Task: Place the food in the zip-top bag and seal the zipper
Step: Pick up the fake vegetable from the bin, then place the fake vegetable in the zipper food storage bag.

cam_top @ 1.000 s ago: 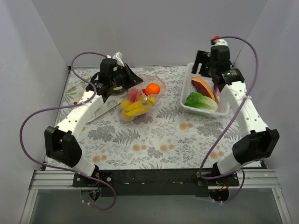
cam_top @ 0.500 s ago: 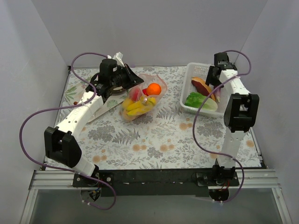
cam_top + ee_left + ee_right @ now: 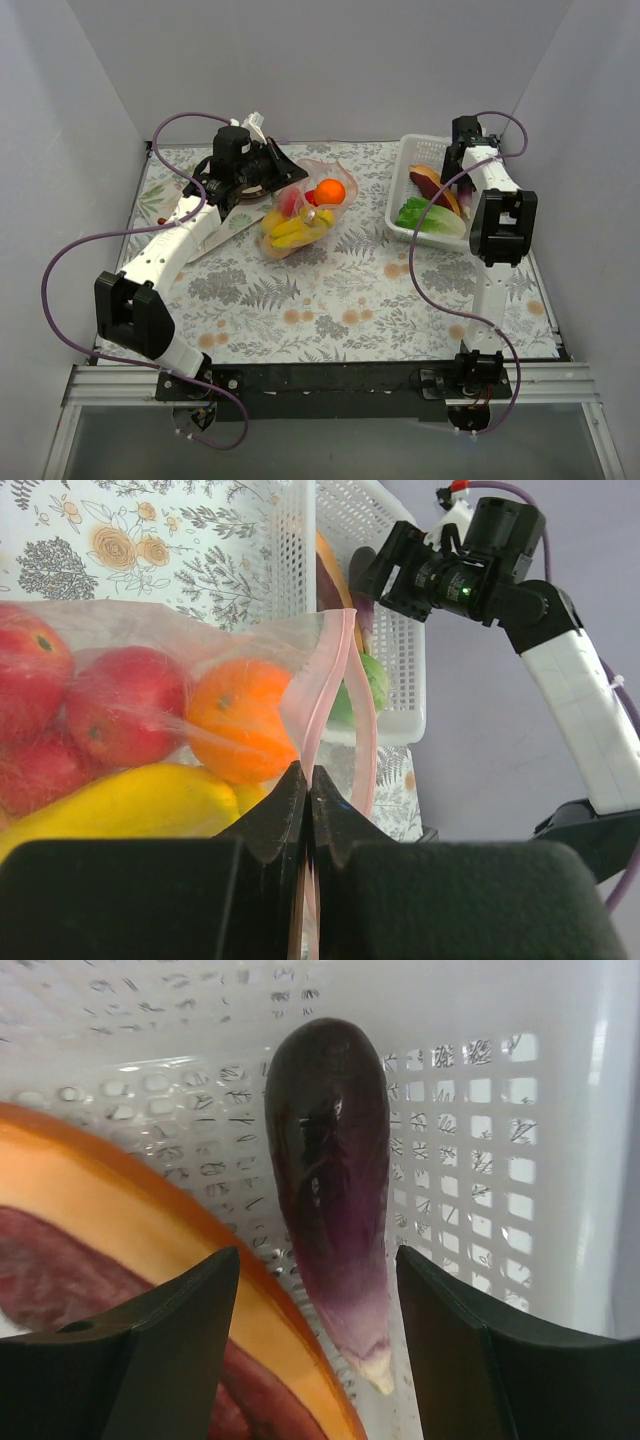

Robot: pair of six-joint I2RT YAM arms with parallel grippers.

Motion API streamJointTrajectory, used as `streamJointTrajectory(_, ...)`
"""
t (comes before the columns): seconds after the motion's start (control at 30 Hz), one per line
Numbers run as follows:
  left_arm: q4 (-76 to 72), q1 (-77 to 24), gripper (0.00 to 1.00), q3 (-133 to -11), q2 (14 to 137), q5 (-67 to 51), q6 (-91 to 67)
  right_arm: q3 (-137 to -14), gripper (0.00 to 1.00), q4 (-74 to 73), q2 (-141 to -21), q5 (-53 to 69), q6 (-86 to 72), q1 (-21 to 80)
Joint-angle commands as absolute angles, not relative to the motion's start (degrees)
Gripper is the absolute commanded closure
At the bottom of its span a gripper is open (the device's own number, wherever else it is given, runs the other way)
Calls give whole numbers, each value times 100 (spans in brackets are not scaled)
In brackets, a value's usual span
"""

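At the left of the flower-patterned counter (image 3: pixel 330 295), the left end effector (image 3: pixel 307 776) was pressed together on the zipper (image 3: pixel 325 660), pinching the pale-pink strip at the mouth of the zip-top bag (image 3: pixel 300 215). The bag lay on the counter just right of that end effector, left of the middle. Through its crinkled clear plastic showed red round fruits (image 3: pixel 110 705), an orange (image 3: pixel 235 715) nearest the mouth and a yellow banana (image 3: pixel 120 800) beside them. Beyond the pinch the two pink edges of the strip parted into a narrow loop, so the mouth there was not closed. Well apart to the right stood a white slotted basket (image 3: pixel 397 195) holding a green leafy piece (image 3: pixel 425 217) at its near end and an orange-rimmed, dark red slice (image 3: pixel 120 1220) further back. At the basket's far right corner the right end effector (image 3: pixel 315 1260) hung inside the basket with its fingers spread, one on either side of the pale narrow end of a purple eggplant (image 3: pixel 330 1150). The eggplant lay against the basket wall beside the slice, with a gap showing between it and each finger.
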State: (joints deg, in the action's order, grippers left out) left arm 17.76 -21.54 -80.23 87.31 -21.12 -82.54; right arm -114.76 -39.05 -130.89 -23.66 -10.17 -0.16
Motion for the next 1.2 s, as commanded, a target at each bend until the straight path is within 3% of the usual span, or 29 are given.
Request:
streamJointTrajectory(0.0,1696,-2127,100,-8016,8420,-2171,-8156,-11444,30,-3771,-13271,-2128,-1081,-176)
streamJointTrajectory(0.13,1696,-2127,100,-7954,8437,-2145,-8174,-11347,42,-3647,-13289,-1811,-1160,-185)
streamJointTrajectory(0.17,1696,-2127,100,-7937,8446,-2145,-8183,-11364,56,-3656,-13280,-1767,-1160,-185)
streamJointTrajectory(0.27,1705,-2127,100,-7945,8438,-2118,-8183,-11470,81,-3770,-13105,-1845,-1178,-185)
streamJointTrajectory(0.37,1705,-2127,100,-7980,8438,-2101,-8183,-11548,88,-3762,-12666,-1793,-1178,-185)
streamJointTrajectory(0.7,1723,-2127,100,-8191,8517,-2127,-8270,-11629,98,-3499,-11165,-1828,-1222,148)
streamJointTrajectory(0.93,1767,-2127,100,-8341,8578,-2171,-8341,-9890,98,-1936,-9319,-257,-1827,780)
streamJointTrajectory(1.07,1802,-2127,100,-8367,8596,-2188,-8419,-7846,99,232,-7879,438,-2582,1388)
streamJointTrajectory(1.17,1802,-2127,100,-8393,8622,-2302,-8525,-7279,99,1554,-7524,239,-2979,2081)
